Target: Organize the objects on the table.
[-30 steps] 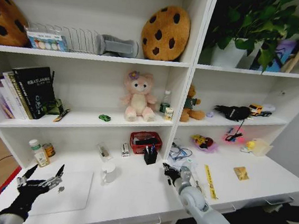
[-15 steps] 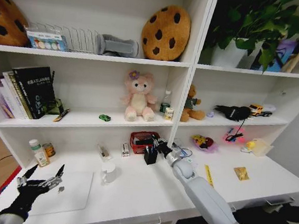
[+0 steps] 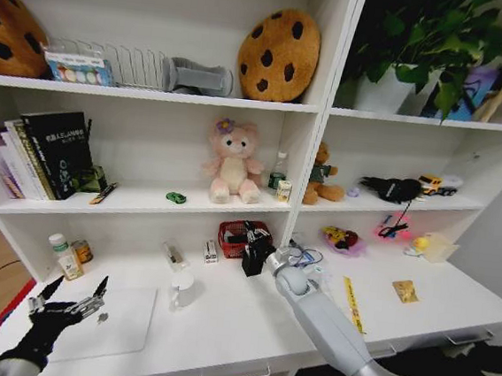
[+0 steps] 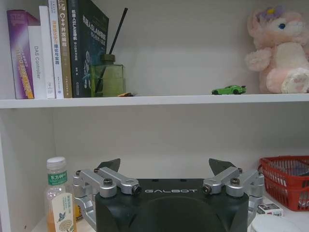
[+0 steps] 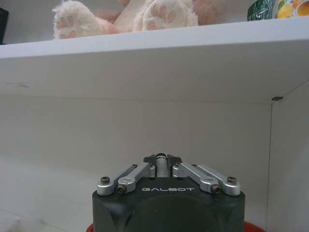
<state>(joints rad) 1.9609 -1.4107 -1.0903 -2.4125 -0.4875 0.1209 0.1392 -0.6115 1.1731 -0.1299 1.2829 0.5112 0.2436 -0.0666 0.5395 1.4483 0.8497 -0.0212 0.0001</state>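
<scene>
Since the previous frame my right gripper (image 3: 259, 239) has pushed a little further back, so it now hovers over the black pen cup (image 3: 253, 261) just in front of the red basket (image 3: 239, 237), the arm stretched forward and up from the table (image 3: 229, 328) edge. Its wrist view shows the fingers (image 5: 161, 162) pinched together on something small and light grey with a dark tip; what it is I cannot tell. My left gripper (image 3: 66, 303) hangs over the near corner of the silver laptop (image 3: 109, 324), far from the cup, fingertips (image 4: 108, 164) spread wide with nothing between them.
</scene>
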